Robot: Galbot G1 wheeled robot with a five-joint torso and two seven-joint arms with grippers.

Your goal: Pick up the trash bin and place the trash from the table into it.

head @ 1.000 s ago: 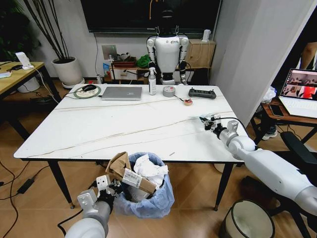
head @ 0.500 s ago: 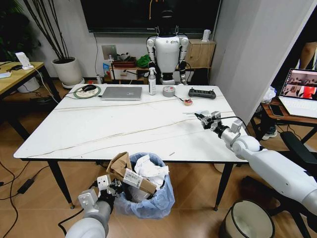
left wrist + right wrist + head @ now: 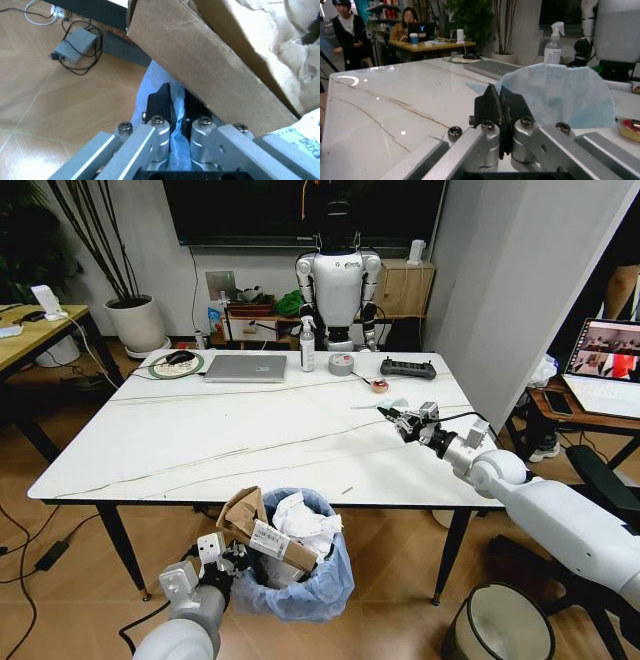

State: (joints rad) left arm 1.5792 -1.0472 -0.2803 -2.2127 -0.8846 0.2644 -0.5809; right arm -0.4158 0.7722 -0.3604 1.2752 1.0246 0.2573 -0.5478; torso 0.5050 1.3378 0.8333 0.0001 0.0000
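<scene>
The trash bin (image 3: 305, 575), lined with a crinkly light-blue bag, is just in front of the table's near edge. It holds a torn brown cardboard box (image 3: 262, 532) and white papers (image 3: 300, 518). My left gripper (image 3: 230, 560) is shut on the bin's bag rim (image 3: 176, 123), right beside the cardboard box (image 3: 210, 63). Over the right part of the marble-look table (image 3: 200, 440), my right gripper (image 3: 398, 420) is shut on a pale blue-white tissue (image 3: 555, 93), which sticks up past its tips. That tissue (image 3: 392, 404) is held just above the tabletop.
At the table's far edge lie a grey laptop (image 3: 245, 367), a spray bottle (image 3: 307, 345), a tape roll (image 3: 341, 364), a black controller (image 3: 408, 367) and a small round red-topped item (image 3: 380, 386). A dark bin with a pale inside (image 3: 497, 623) stands on the floor at the right.
My right gripper has moved left and a little farther across the table, carrying the tissue up off the surface. The left gripper and the bin have stayed put.
</scene>
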